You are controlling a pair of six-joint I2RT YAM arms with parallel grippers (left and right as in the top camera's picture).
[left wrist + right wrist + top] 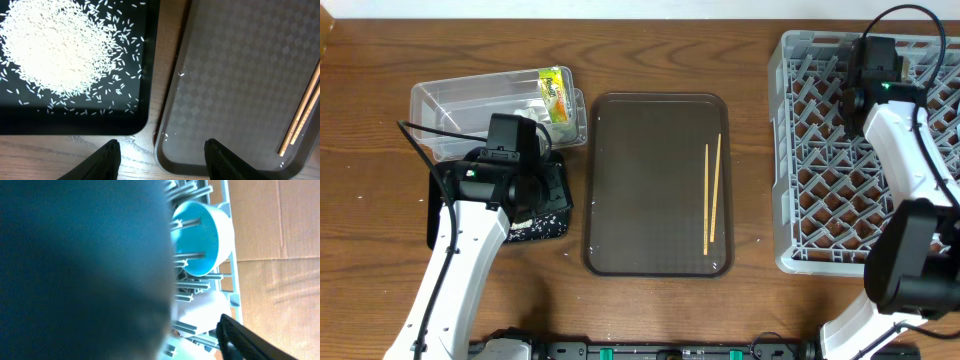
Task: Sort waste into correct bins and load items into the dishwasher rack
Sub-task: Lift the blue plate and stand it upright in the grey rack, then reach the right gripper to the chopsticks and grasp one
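My left gripper (162,160) is open and empty, well above the wood between the black tray (75,125) and the brown serving tray (240,75). Loose rice (55,45) lies heaped in the black tray. The chopsticks (712,195) lie on the brown tray's right side. The clear tub (470,105) holds the yellow-green wrapper (555,90). My right gripper (873,65) is over the grey rack's (820,150) far end. The right wrist view shows the dark-blue plate (85,270) blurred and very close, hiding one finger. The light-blue bowl (200,237) and a white cup (200,307) stand in the rack.
The black tray (545,225) lies partly under my left arm, just left of the brown tray (655,180). Bare wooden table surrounds the trays. Cardboard shows beyond the rack in the right wrist view (280,220).
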